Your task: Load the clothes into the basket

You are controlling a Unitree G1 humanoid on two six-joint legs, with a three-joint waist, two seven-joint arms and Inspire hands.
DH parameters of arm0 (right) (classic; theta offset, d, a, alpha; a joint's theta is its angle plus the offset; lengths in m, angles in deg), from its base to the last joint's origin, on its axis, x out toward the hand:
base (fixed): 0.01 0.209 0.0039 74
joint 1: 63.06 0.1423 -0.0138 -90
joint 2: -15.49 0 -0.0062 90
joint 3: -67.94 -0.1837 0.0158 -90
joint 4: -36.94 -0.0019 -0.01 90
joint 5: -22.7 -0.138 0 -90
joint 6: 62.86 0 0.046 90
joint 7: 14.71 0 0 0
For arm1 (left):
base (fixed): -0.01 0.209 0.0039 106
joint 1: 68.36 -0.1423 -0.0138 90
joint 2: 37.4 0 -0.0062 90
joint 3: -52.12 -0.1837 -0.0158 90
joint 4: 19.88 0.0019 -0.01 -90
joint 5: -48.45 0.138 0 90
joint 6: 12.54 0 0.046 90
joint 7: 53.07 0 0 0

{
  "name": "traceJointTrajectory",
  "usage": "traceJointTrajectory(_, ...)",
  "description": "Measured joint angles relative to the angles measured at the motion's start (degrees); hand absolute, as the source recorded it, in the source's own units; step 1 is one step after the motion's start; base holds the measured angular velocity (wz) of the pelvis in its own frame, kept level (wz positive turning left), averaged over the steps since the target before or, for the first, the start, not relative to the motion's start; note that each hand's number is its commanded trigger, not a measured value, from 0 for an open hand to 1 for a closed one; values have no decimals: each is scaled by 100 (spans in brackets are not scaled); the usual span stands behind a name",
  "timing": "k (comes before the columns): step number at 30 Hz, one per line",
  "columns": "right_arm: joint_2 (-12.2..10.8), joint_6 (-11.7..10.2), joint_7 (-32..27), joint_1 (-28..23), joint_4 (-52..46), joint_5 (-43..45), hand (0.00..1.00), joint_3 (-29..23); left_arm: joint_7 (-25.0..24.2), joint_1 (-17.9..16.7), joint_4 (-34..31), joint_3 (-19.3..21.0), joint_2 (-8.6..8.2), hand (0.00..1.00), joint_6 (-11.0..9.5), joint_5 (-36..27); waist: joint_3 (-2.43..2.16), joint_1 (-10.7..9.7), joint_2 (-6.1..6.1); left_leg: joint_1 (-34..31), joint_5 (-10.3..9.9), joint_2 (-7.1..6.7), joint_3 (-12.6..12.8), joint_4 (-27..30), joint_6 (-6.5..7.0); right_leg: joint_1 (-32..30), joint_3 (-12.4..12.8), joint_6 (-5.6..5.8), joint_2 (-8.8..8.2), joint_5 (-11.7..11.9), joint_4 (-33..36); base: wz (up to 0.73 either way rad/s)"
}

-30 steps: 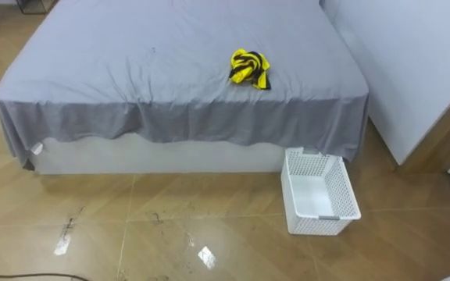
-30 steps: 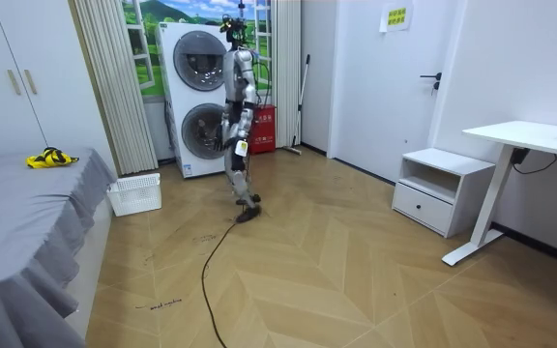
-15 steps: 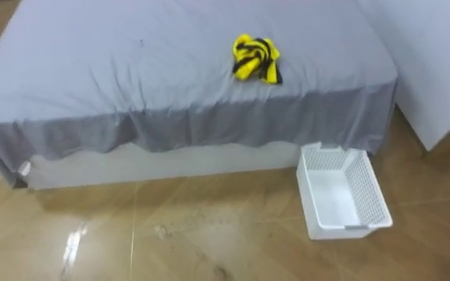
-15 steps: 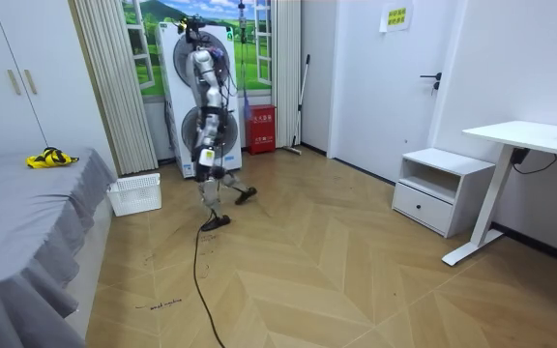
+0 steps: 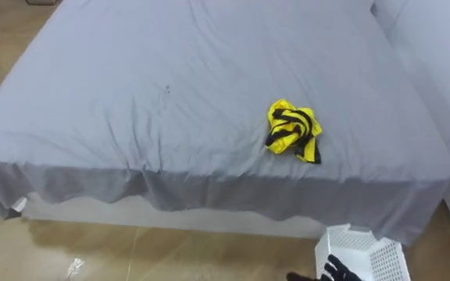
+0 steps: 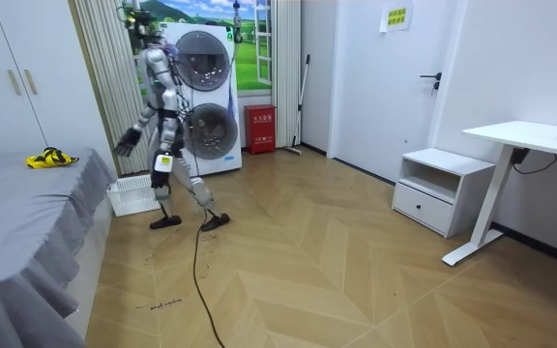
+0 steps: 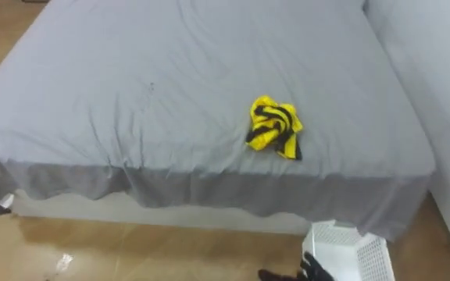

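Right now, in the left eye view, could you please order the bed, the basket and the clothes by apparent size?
1. Bed, by far.
2. Basket, cut off at the bottom edge, and clothes look about alike, so I won't rank them.

Basket [image 5: 385,261] and right hand [image 5: 338,271] cut by bottom edge.

A home bedroom, shown by the grey-sheeted bed [image 5: 170,94], wardrobe [image 6: 8,87], stacked washing machines [image 6: 207,97], white desk [image 6: 530,137] and wooden floor [image 6: 356,280].
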Motion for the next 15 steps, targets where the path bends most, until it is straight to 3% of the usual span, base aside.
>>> traceJointTrajectory(1, -7, -4, -31, -14, -195, 3, 0, 30, -4, -40, -50, 55, 32, 0, -1, 6, 20, -22, -12, 152, 55, 69, -81, 196, -84, -231, -171, -96, -27, -286, 753, -13)
traceJointTrajectory(2, -26, -5, -27, -7, -288, 9, 0, 37, -3, -109, -56, 93, 51, 0, -3, 8, 28, -1, -59, 159, 50, 102, -122, 430, -89, -289, -246, -84, -31, -446, 885, -41)
traceJointTrajectory(3, -94, -9, -21, -70, -492, 14, 0, 84, -11, -288, -96, 199, 164, 0, -42, -13, -85, 48, -176, -21, 34, 70, 30, 1221, -124, -124, -311, -181, -31, -557, 470, -62)
traceJointTrajectory(4, -91, -11, -24, -57, -680, 25, 0, 102, -8, -451, -86, 268, 181, 0, -43, 21, -69, 29, -129, -371, 135, 186, 96, 2264, -264, 146, -347, -285, 59, -793, 451, -58)
traceJointTrajectory(5, -89, -25, -50, -77, -773, 5, 0, 98, -7, -478, -82, 269, 188, 0, -43, 30, -51, -27, -119, -551, 253, 276, 96, 2709, -406, 273, -335, -291, 107, -835, 390, -20)
traceJointTrajectory(6, -75, -30, -96, -152, -935, -57, 0, 91, 1, -519, -116, 280, 199, 0, -49, -5, -34, -143, -140, -897, 286, 431, 155, 3390, -444, 591, -337, -290, 180, -858, 107, 15)
traceJointTrajectory(7, -76, -34, -132, -195, -1024, -160, 0, 80, 20, -529, -183, 290, 211, 0, -81, -94, 16, -222, -217, -1187, 246, 554, 261, 3757, -426, 947, -321, -273, 207, -846, -206, 17)
traceJointTrajectory(8, -70, -35, -140, -206, -1033, -164, 0, 73, 31, -529, -204, 316, 213, 0, -110, -141, 38, -257, -257, -1311, 220, 592, 317, 3788, -389, 1124, -311, -261, 207, -839, -355, 11)
traceJointTrajectory(11, 25, -78, -146, -231, -1139, -270, 0, 58, 57, -540, -317, 283, 156, 0, -249, -420, 15, -255, -318, -1915, 118, 550, 469, 3285, -229, 1655, -73, -191, 209, -801, -842, -31)
traceJointTrajectory(13, 21, -89, -149, -213, -1321, -281, 0, 62, 42, -552, -348, 249, 125, 0, -299, -680, -13, -165, -309, -2287, 97, 387, 468, 2208, -229, 1756, 209, -140, 205, -819, -941, -60)
traceJointTrajectory(14, 27, -89, -158, -216, -1365, -281, 0, 62, 35, -539, -343, 249, 117, 0, -305, -745, -19, -145, -316, -2356, 140, 353, 468, 1898, -224, 1762, 284, -120, 205, -828, -930, -65)
traceJointTrajectory(15, 27, -97, -164, -212, -1407, -254, 0, 91, 18, -521, -335, 252, 112, 0, -315, -790, -57, -110, -311, -2440, 477, 275, 443, 1548, -16, 1766, 429, -53, 190, -859, -917, -56)
